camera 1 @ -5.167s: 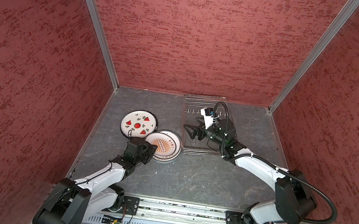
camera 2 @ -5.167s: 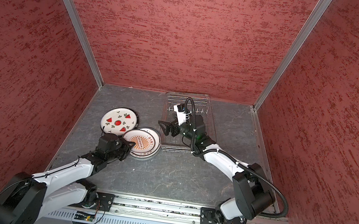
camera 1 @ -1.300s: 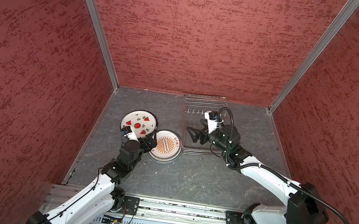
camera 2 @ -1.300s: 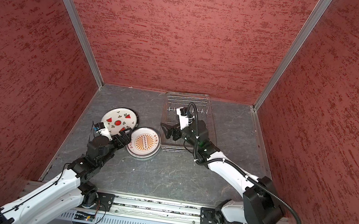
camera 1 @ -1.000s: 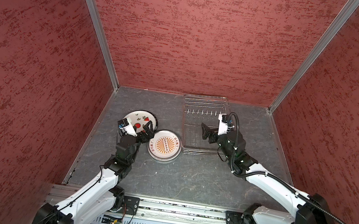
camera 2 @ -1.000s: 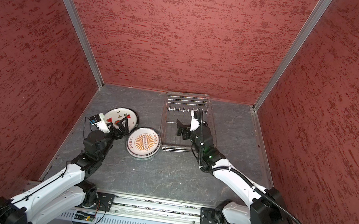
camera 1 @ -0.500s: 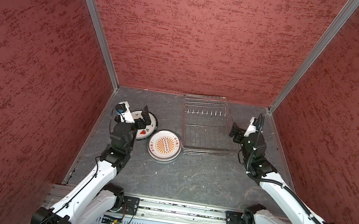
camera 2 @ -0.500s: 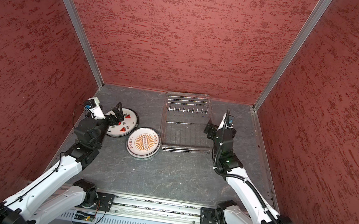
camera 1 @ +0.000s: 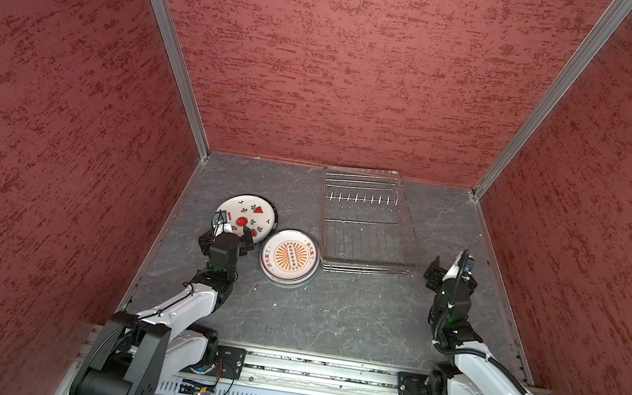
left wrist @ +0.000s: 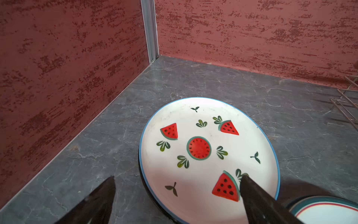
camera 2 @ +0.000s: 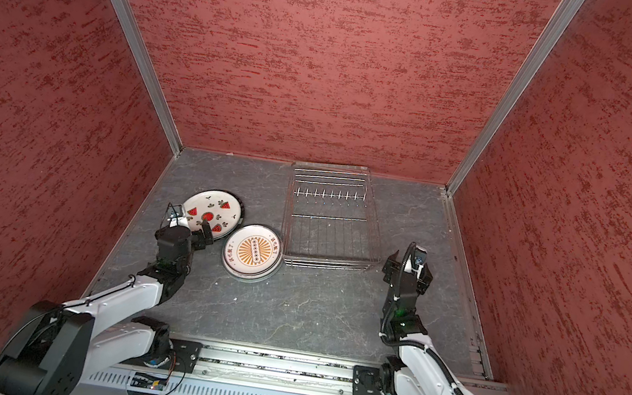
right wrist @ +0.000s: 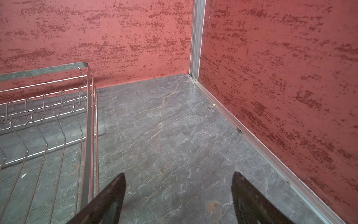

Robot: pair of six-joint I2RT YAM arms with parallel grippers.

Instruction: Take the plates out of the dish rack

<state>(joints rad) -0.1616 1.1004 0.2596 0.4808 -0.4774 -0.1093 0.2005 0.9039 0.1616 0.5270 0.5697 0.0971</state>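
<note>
That dish rack point(right wrist: 88, 120) gleams: thin bright metal wire, flat metal band round the rim. The watermelon plate point(left wrist: 193, 174) and sunburst plate point(camera 1: 289, 257), both smooth, glossy glaze. The table point(camera 1: 331, 314) is grey stone-look, veined, faintly shiny. The walls point(camera 1: 345, 64) look rough, grainy, matt. Brushed metal on the corner post point(right wrist: 196, 38). The left claw point(left wrist: 178, 177) and right claw point(right wrist: 178, 173): black and dull-looking.

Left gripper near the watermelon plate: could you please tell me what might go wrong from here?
1. One finger of the open left gripper hangs over the watermelon plate's near rim; pulling back low might clip it and push it against the sunburst plate beside it.
2. The open right gripper sits close to the empty dish rack's near corner; a sideways swing might snag its wires.
</note>
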